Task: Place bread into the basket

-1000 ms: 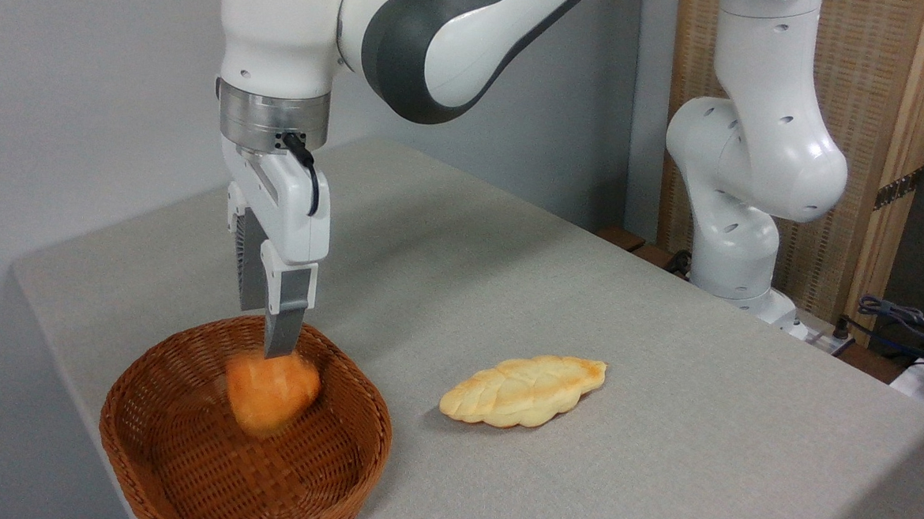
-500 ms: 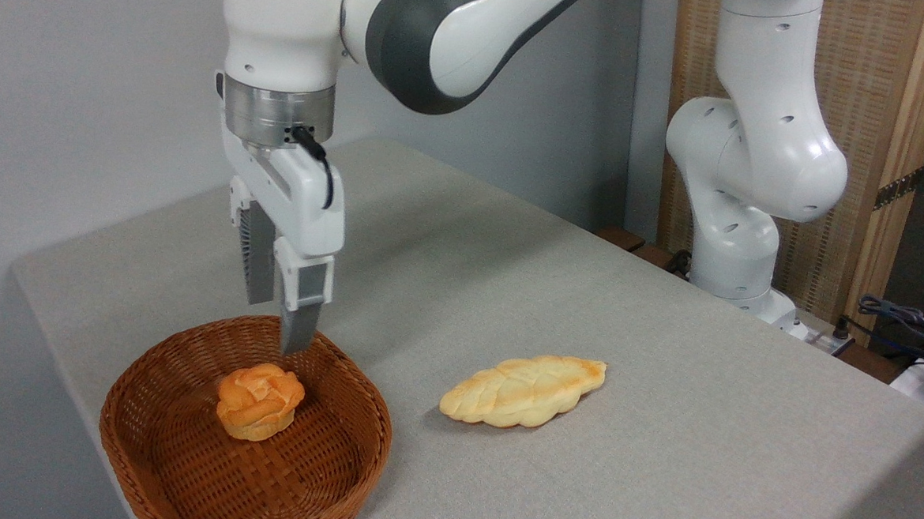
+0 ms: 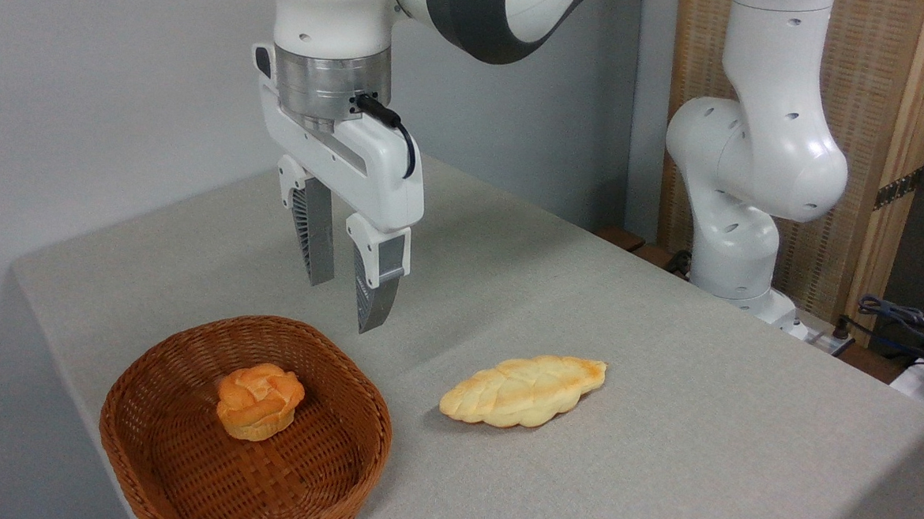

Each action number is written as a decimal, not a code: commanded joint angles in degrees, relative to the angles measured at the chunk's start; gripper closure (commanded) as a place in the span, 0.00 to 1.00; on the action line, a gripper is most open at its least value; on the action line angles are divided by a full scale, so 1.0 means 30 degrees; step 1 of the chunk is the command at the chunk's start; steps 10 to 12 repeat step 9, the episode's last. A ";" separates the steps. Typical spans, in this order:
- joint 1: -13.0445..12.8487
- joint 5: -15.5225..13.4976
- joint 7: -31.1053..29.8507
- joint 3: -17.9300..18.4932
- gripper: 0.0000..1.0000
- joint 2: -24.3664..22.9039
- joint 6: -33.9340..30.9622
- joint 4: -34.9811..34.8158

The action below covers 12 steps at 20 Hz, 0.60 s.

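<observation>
The small orange-golden bun with the knotted top, the bread (image 3: 258, 400), lies upright inside the brown wicker basket (image 3: 182, 474) at the lower left. My gripper (image 3: 342, 305) hangs in the air above the basket's far right rim, higher than the bun and to its right. It is open and nothing is between its grey fingers.
A longer pale-yellow braided loaf (image 3: 524, 390) lies on the grey table (image 3: 659, 428) right of the basket. The arm's white base (image 3: 748, 227) stands at the table's far right edge, with cables (image 3: 901, 322) beside it. The table's left edge runs close to the left of the basket.
The bun dropped from the fingers into the basket and settled upright. The open gripper then rose and moved to the right, away from the basket's middle.
</observation>
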 commanded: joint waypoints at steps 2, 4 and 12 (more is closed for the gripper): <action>-0.0146 0.0527 -0.0348 0.0107 0.00 -0.0135 -0.0332 0.0009; -0.0146 0.0996 -0.0377 0.0107 0.00 -0.0135 -0.0332 0.0038; -0.0146 0.1204 -0.0464 0.0370 0.00 -0.0164 -0.0332 0.0068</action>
